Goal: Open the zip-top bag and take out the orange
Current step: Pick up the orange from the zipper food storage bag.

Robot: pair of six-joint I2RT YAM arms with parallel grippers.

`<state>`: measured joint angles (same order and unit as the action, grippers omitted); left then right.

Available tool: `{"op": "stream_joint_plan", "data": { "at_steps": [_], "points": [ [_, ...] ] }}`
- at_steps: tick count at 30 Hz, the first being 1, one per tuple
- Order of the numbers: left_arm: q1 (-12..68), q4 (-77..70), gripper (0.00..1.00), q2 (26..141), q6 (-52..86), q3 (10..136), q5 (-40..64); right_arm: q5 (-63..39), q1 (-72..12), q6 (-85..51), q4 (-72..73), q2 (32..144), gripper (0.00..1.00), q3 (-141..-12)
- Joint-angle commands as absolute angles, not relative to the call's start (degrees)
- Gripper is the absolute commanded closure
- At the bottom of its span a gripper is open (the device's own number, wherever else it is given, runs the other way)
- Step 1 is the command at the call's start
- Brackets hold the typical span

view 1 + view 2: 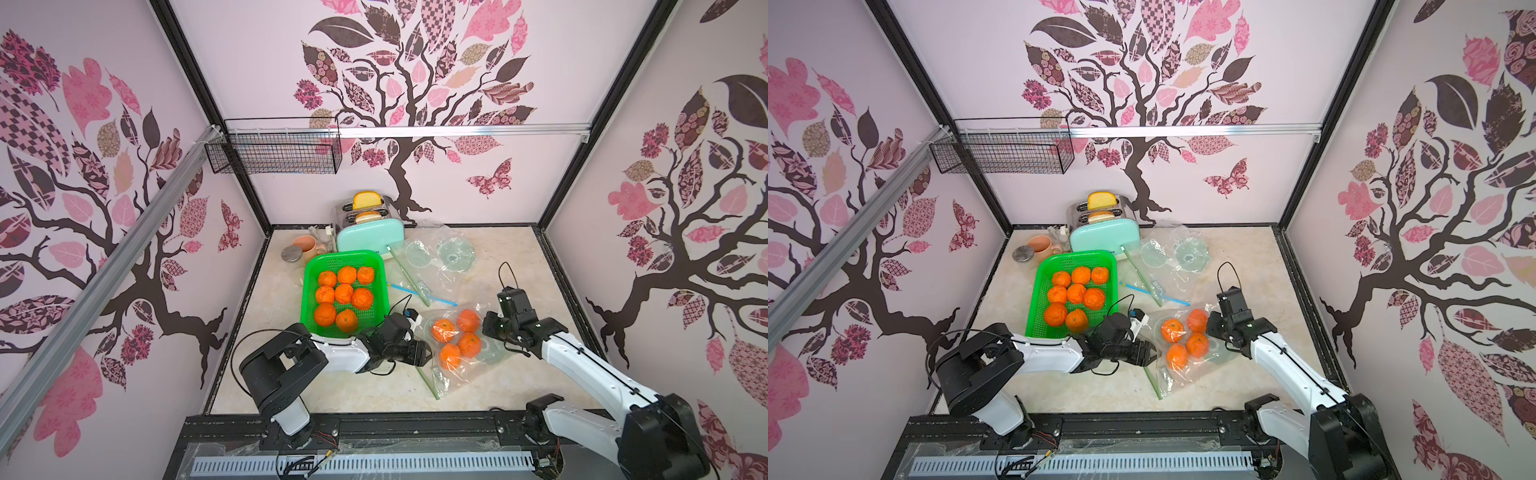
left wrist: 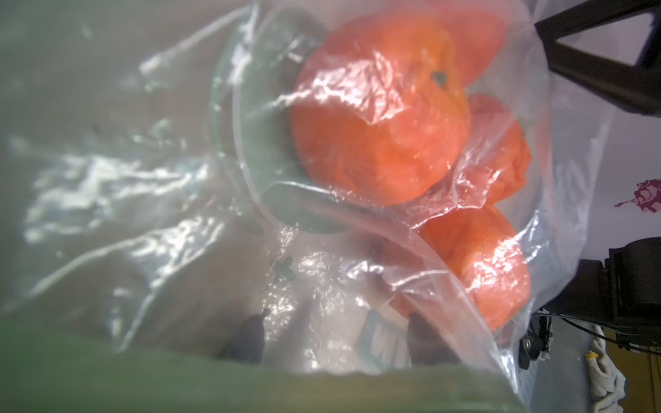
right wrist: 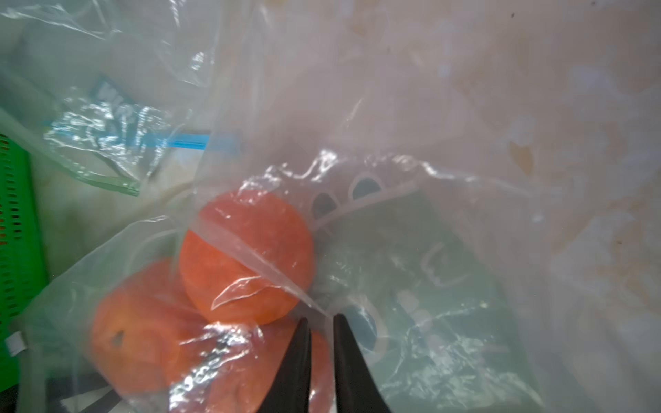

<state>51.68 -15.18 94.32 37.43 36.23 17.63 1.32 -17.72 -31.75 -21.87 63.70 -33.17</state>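
At zip-top bag [image 1: 448, 379] mouth, your left claw [image 1: 424, 353] wide; right claw [image 3: 321, 319] narrow, hold on film unclear — could slip, 4 oranges [image 1: 443, 330] spill.

tabletop [image 1: 291, 374]: green basket [image 1: 340, 253], toaster [image 1: 370, 239], mug [image 1: 305, 245], zip-top bag [image 1: 446, 374], perhaps two spare bags [image 1: 432, 257].

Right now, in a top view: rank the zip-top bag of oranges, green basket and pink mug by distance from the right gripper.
From the right gripper, nearest first:
1. zip-top bag: right at the gripper, front of the table.
2. green basket: beyond the bag, on the left arm's side.
3. pink mug: back-left corner, behind the basket.
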Motion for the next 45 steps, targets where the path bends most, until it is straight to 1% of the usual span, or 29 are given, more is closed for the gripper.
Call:
{"op": "stream_joint_plan", "data": {
  "at_steps": [1,6,13,16,19,21,25,27,31,34,37,40,43,45],
  "points": [
    [51.63,-16.01,0.34,92.2,36.06,36.32,19.86,2.02,-17.93,-33.33,-17.91,66.75,0.83,-32.17],
    [52.27,-15.89,0.33,89.85,34.7,36.65,22.24,-6.58,-17.93,-34.92,-13.45,71.44,0.85,-30.06],
    [56.79,-11.07,0.32,90.79,28.08,41.0,21.61,-11.68,-17.93,-34.82,-10.96,73.71,0.85,-29.01],
    [59.87,-3.14,0.33,92.3,22.7,44.8,15.96,-11.62,-17.87,-34.34,-11.51,73.49,0.84,-29.35],
    [61.99,3.93,0.4,93.86,18.96,47.85,9.21,-10.71,-17.93,-33.89,-11.9,72.62,0.83,-29.3],
    [62.3,6.01,0.42,94.31,18.17,48.2,7.16,-9.71,-17.93,-33.48,-12.29,72.33,0.83,-29.45],
    [62.67,6.01,0.42,93.69,16.97,46.67,6.55,-9.15,-17.93,-32.88,-12.66,72.17,0.82,-29.53],
    [63.93,6.93,0.4,93.7,15.66,46.55,4.53,-9.23,-17.93,-32.87,-12.5,72.36,0.81,-29.62],
    [68.16,7.8,0.32,95.55,12.69,47.62,-0.31,-9.4,-17.93,-32.61,-12.09,73.14,0.79,-29.71],
    [70.58,7.94,0.3,97.97,11.47,49.2,-3.1,-9.67,-17.89,-32.46,-12.17,73.9,0.78,-29.72],
    [71.22,6.95,0.29,99.45,11.44,49.35,-3.94,-9.67,-17.93,-32.35,-11.92,73.93,0.77,-29.32],
    [71.37,3.26,0.28,98.66,11.66,47.84,-4.23,-9.6,-17.93,-32.17,-11.91,74.16,0.77,-28.88],
    [71.49,-5.02,0.26,96.55,11.76,44.74,-2.95,-10.05,-17.88,-32.59,-11.32,74.76,0.76,-28.18],
    [71.63,-12.42,0.21,95.41,11.49,42.25,-2.62,-11.13,-17.88,-33.31,-10.64,75.13,0.76,-27.63]
  ]
}}
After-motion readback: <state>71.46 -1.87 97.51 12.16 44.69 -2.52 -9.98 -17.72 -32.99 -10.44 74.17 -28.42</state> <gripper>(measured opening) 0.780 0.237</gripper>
